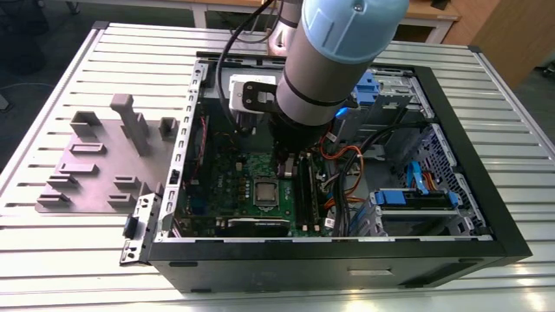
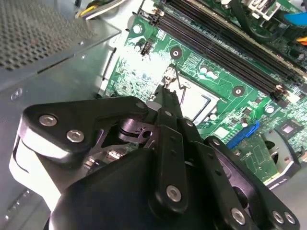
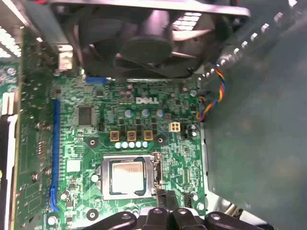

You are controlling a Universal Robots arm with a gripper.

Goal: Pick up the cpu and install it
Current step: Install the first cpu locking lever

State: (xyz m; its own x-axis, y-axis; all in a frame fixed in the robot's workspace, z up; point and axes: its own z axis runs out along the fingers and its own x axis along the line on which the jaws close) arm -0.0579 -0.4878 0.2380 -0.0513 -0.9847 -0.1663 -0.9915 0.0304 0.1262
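Off to the exterior view's left, a grey fixture plate [image 1: 104, 166] with upright blocks sits on the slatted metal table [image 1: 52, 260], just beside the open black computer case [image 1: 347, 260]. Inside the case lies the green motherboard [image 1: 234, 175], and the cpu [image 1: 264, 191] sits flat in its square socket near the middle of the board, silvery top facing up; in the first wrist view the cpu [image 3: 126, 176] is framed by the silver socket frame [image 3: 125, 196], with a lever running along one side. The big grey arm [image 1: 334, 58] comes down into the case, and the gripper [image 2: 165, 96] hangs just above the socket; in the second wrist view its black fingers [image 2: 169, 112] meet at a narrow tip with nothing between them, so they look pressed together, and that tip is right over the socket's edge, with the pale chip just beyond it. In the first wrist view the fingertips [image 3: 165, 194] sit right beside the socket's corner; I cannot tell whether they touch it. Beyond the fingers stands a black fan [image 3: 144, 43]. Further to the exterior view's right run black memory slots [image 1: 303, 188], then orange cables [image 1: 342, 159] and blue drive brackets [image 1: 414, 197].
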